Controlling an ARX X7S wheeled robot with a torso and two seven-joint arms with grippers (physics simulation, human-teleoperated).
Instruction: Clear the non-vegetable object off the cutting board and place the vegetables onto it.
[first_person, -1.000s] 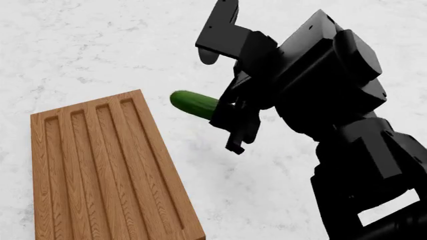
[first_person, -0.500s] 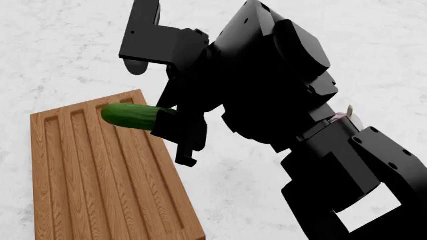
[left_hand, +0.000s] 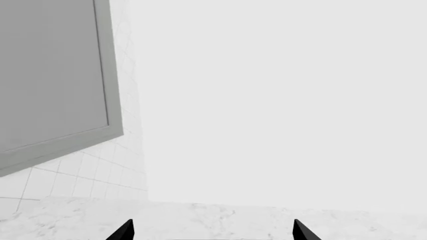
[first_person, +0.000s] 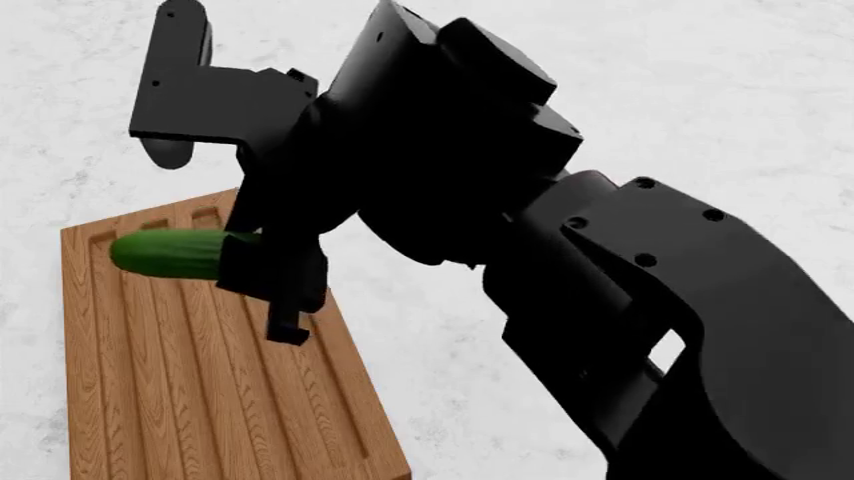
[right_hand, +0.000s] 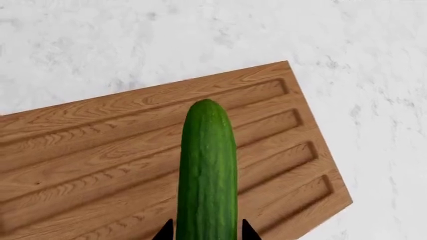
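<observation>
My right gripper (first_person: 267, 275) is shut on the dark green cucumber (first_person: 167, 252) and holds it in the air over the far end of the brown grooved cutting board (first_person: 187, 400). In the right wrist view the cucumber (right_hand: 207, 170) runs straight out from between the fingertips (right_hand: 245, 231), with the cutting board (right_hand: 87, 165) below it. My left gripper (left_hand: 212, 231) is open and empty, pointing at a white wall above the marble counter. The garlic-like bulb and the radish are out of view.
The white marble counter (first_person: 441, 330) surrounds the board. My right arm (first_person: 561, 260) fills the right half of the head view and hides what lies behind it. A grey cabinet (left_hand: 53, 75) hangs on the tiled wall in the left wrist view.
My right arm has swung left with the cucumber, from beside the board's far right corner to over the board's far end.
</observation>
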